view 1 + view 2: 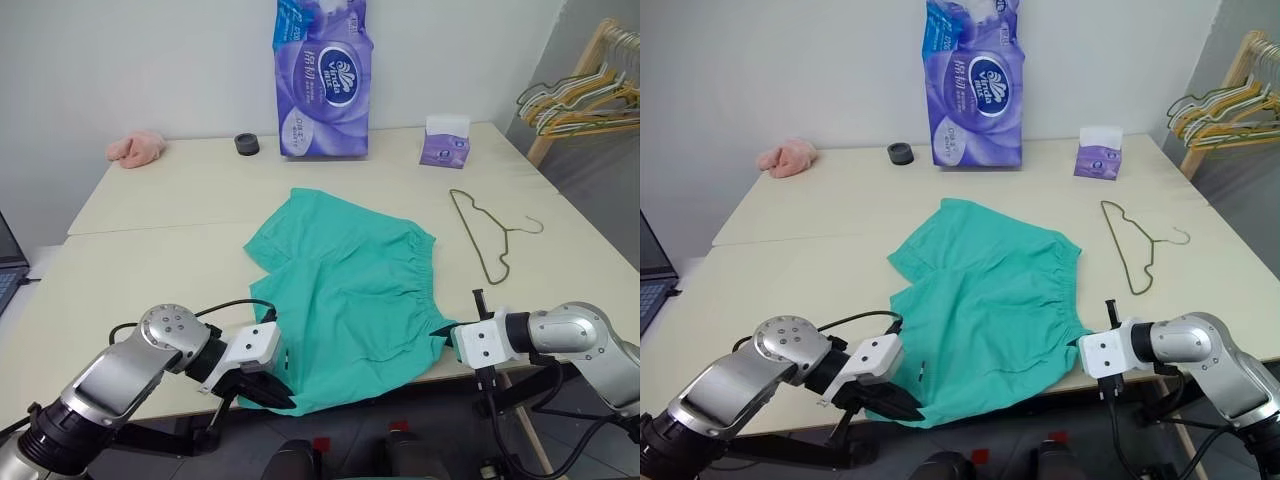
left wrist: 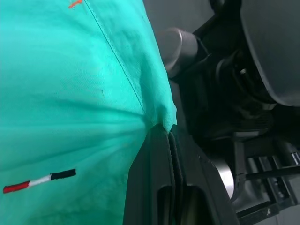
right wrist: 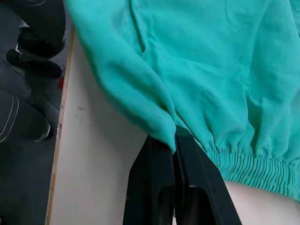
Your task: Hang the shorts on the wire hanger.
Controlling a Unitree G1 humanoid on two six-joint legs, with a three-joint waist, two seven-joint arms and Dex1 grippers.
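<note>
1. Shorts (image 1: 350,290) lie centre frame, hem over the near tabletop (image 1: 160,210) edge.
2. Left gripper (image 1: 262,392) and right gripper (image 1: 452,334) each clamp a near corner, probably for lifting.
3. Wire hanger (image 1: 490,235) lies centre right, untouched.

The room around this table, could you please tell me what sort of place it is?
Probably a laundry-sorting test room: a plain table holding shorts and a wire hanger, a rack of hangers, and a tissue pack.

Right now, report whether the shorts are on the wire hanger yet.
Not yet. The shorts lie spread on the table, pinched by both grippers; the wire hanger lies bare beside them.
</note>
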